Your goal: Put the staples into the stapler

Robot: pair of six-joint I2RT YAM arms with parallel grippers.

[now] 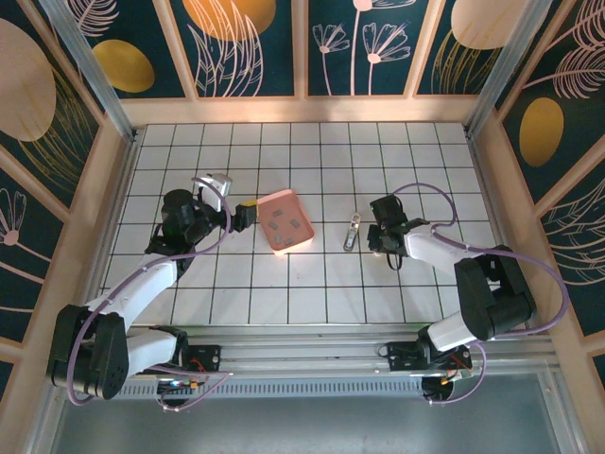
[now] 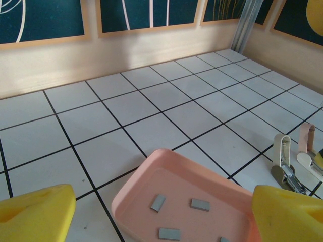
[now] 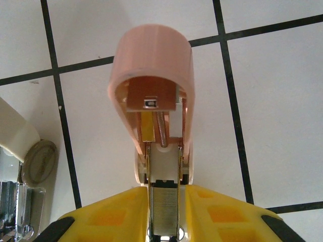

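White gridded tabletop (image 1: 312, 151), floral wall panels (image 1: 255, 47) all round; left hand (image 1: 248, 216) gaped by the pink tray (image 2: 151, 161), right hand (image 3: 164, 201) clamped the stapler (image 3: 151, 55).

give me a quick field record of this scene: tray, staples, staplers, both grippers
pink tray: on the table, left of centre
staples: loose grey strips lying flat in the tray
beige stapler: on the table right of the tray, appears open
pink-lidded stapler: lid swung up, metal channel exposed
left gripper: open, at the tray's left edge, holding nothing
right gripper: shut on the pink-lidded stapler's channel
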